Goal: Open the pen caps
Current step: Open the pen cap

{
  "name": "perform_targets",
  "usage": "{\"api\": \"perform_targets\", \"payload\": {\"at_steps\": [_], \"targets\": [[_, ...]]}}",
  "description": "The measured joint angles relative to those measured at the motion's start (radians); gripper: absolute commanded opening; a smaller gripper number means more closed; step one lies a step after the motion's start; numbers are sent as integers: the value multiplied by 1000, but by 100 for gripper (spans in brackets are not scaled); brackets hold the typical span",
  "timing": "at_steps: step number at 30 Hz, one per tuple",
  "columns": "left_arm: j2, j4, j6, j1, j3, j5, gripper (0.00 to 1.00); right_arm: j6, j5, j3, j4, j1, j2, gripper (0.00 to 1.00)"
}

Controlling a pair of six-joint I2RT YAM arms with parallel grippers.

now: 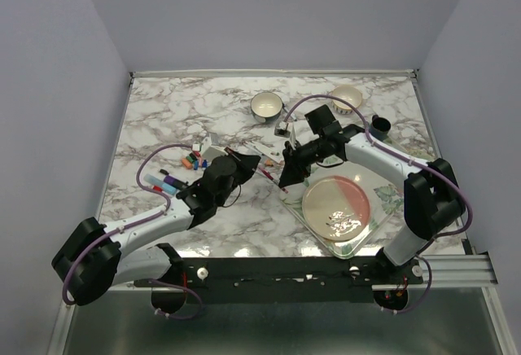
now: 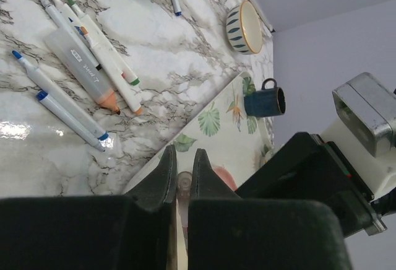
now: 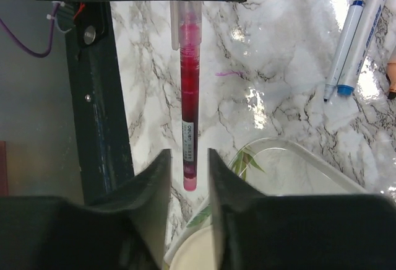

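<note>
A red-ink pen [image 3: 188,90] with a clear barrel hangs in the air between my two grippers; it shows as a thin red line in the top view [image 1: 265,173]. My left gripper [image 2: 184,156] is shut on its clear capped end [image 3: 185,25], whose round tip [image 2: 184,180] shows between the jaws. My right gripper [image 3: 189,158] is open, with the pen's pink tail end between its fingers and a gap on each side. In the top view the left gripper [image 1: 242,167] and right gripper [image 1: 285,177] face each other at mid-table. Small coloured pen caps [image 1: 192,159] lie left of them.
Several capped markers [image 2: 93,72] lie on the marble, and two blue-capped ones [image 3: 346,47] lie near the right gripper. A leaf-pattern tray [image 1: 384,202] holds a pink plate [image 1: 337,206]. Two bowls [image 1: 266,106] [image 1: 348,96] and a dark mug [image 1: 380,125] stand at the back.
</note>
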Motion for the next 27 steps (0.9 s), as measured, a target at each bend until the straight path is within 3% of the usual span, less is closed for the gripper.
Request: {"api": "perform_targets", "payload": {"at_steps": [11,16,25,26,27], "targets": [[31,106,54,0,-17,108,0,20,-14,0,4,0,0,56],[58,134,57,-1,-16,137,0,43,-21,0,12,0,0,40],[69,153,66,-5,-5,156,0,70,-42,0,22,0,1,36],[69,154,67,-5,-2,156,0,71,-45,0,23,0,1,33],[69,160,68,-5,2,157,0,72,-48,0,23,0,2,18]]}}
